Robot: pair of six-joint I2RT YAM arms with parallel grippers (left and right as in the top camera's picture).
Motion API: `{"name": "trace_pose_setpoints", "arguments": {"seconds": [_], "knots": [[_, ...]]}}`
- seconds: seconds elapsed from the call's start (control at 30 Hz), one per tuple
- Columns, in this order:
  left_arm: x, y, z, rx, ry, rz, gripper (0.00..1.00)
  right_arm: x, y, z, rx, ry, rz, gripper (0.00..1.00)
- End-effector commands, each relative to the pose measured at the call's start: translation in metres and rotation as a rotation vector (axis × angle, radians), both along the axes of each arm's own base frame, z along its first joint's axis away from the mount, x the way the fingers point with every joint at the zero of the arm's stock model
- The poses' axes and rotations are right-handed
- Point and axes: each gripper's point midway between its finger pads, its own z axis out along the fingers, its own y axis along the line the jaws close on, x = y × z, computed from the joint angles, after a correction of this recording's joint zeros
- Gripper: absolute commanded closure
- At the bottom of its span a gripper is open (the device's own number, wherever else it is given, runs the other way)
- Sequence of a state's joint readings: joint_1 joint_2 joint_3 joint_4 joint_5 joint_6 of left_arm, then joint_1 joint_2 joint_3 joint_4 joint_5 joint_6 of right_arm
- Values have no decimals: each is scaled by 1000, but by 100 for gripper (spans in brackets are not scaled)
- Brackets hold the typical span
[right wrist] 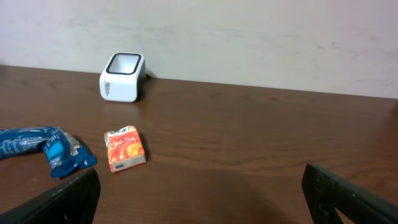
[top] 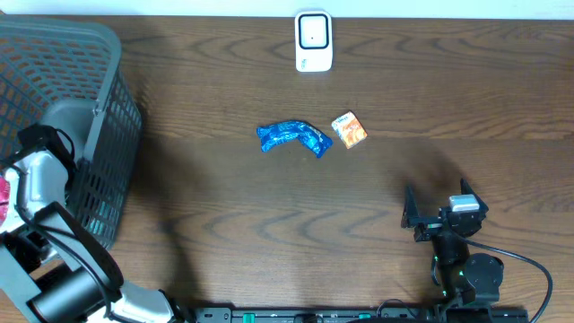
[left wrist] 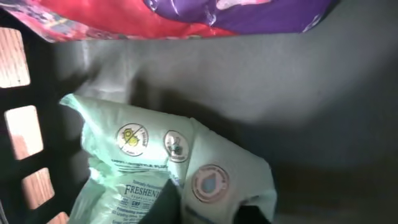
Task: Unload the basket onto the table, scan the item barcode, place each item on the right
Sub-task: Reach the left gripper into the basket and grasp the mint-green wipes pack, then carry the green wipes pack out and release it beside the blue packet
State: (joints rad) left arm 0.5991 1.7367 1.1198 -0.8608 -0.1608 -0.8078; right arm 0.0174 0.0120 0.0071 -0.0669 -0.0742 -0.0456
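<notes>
Two end effectors differ: the left end effector [left wrist: 208, 214] is pinched together on the lower edge of a soft, crinkly pale-green packet [left wrist: 149, 155] printed with round seals, lying on the smooth grey floor of the slatted plastic basket [top: 121, 126] at nine o'clock of the wood-grain tabletop [top: 224, 224]. The right end effector [right wrist: 205, 199], at five o'clock, stands wide apart, empty, facing a boxy white scanner [right wrist: 122, 77] at twelve o'clock.
</notes>
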Motion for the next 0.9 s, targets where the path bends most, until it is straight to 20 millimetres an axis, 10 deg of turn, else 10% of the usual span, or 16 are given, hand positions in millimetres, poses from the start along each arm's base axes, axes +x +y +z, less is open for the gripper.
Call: {"name": "trace_pose_setpoints", "arguments": {"seconds": [0.0, 0.3, 0.6, 0.87], "knots": [[-2, -24, -27, -134, 7, -5, 92, 0, 1, 0, -12, -1, 5, 1], [57, -19, 54, -107, -328, -64, 93, 0, 1, 0, -12, -1, 5, 1], [72, -11, 247, 286, -869, -158, 93, 0, 1, 0, -12, -1, 5, 1], [76, -112, 342, 328, -1200, -464, 93, 0, 1, 0, -12, -1, 5, 1]]}}
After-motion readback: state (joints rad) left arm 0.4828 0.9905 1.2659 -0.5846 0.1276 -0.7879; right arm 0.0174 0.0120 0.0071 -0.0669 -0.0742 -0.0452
